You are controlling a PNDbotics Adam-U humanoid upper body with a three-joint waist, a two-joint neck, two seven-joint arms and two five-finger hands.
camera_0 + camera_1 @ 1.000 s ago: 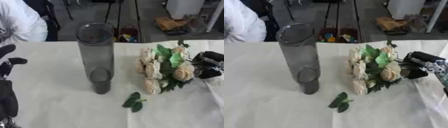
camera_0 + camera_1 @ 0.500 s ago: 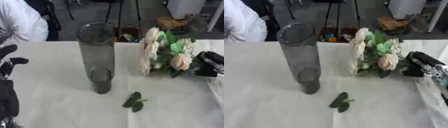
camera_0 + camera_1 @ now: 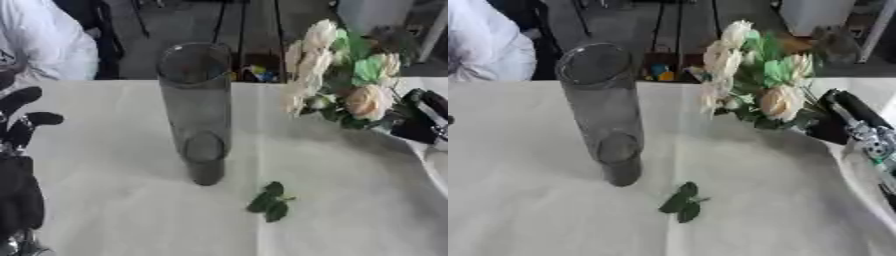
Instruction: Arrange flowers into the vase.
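Two hands are showing, but only one is doing any work. Going left to right: the left hand (image 3: 19, 125) is idling at the 9 o'clock edge, fingers relaxed and pointing up, holding nothing. The vase (image 3: 196, 107) is standing upright on the table (image 3: 105, 200) a bit left of centre, mouth facing up and empty. A loose leaf sprig (image 3: 269, 201) is lying on the cloth at about 5 o'clock from the vase base, not really in anyone's way.

Over on the right, the bouquet (image 3: 754, 80) is hanging in the air, up off the table, with its blooms tilting toward 11 o'clock and the stems running down toward 4 o'clock into the right hand (image 3: 837, 122), which is curling around the stem end.

So the whole thing turns on this: the vase mouth is sitting at roughly 9 o'clock from the blooms, well apart, and the right hand is clearly the one holding the bouquet. I'd guess the stems are needing to swing down to vertical before going in, since right now the flower heads are leading. Nothing is standing between them.
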